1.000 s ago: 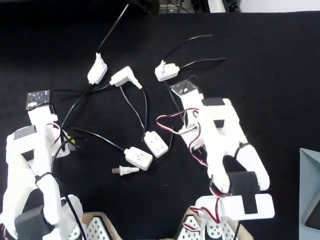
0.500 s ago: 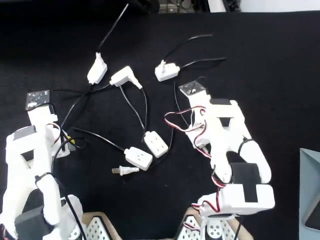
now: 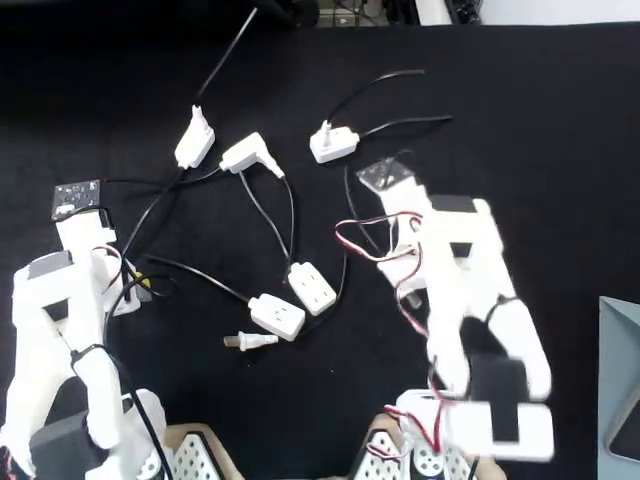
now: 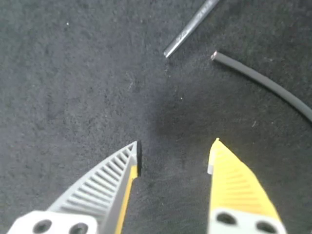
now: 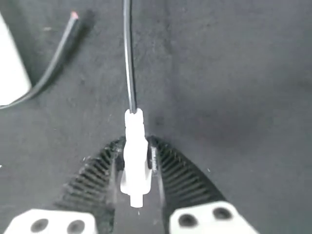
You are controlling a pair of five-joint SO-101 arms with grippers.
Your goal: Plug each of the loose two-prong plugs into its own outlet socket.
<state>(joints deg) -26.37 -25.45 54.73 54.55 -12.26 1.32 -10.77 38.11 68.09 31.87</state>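
My right gripper [image 5: 135, 142] is shut on a small white two-prong plug [image 5: 134, 161] whose black cable [image 5: 128, 53] runs away over the black cloth. In the high view this gripper [image 3: 407, 296] sits under the right arm, to the right of two white outlet sockets [image 3: 277, 315] [image 3: 312, 287]. A loose white plug [image 3: 250, 341] lies just below the sockets. My left gripper [image 4: 176, 145] is open over bare cloth, with two cable ends [image 4: 214, 56] ahead of it. In the high view it [image 3: 140, 285] is at the left, apart from the sockets.
Three more white plug bodies [image 3: 194, 140] [image 3: 250, 153] [image 3: 333, 142] lie at the back with tangled black cables. A grey box [image 3: 620, 380] stands at the right edge. A white block [image 5: 9, 73] and a cut cable end [image 5: 73, 15] lie beside the held plug.
The right arm has risen a little, with its gripper under it. The left arm has stayed still.
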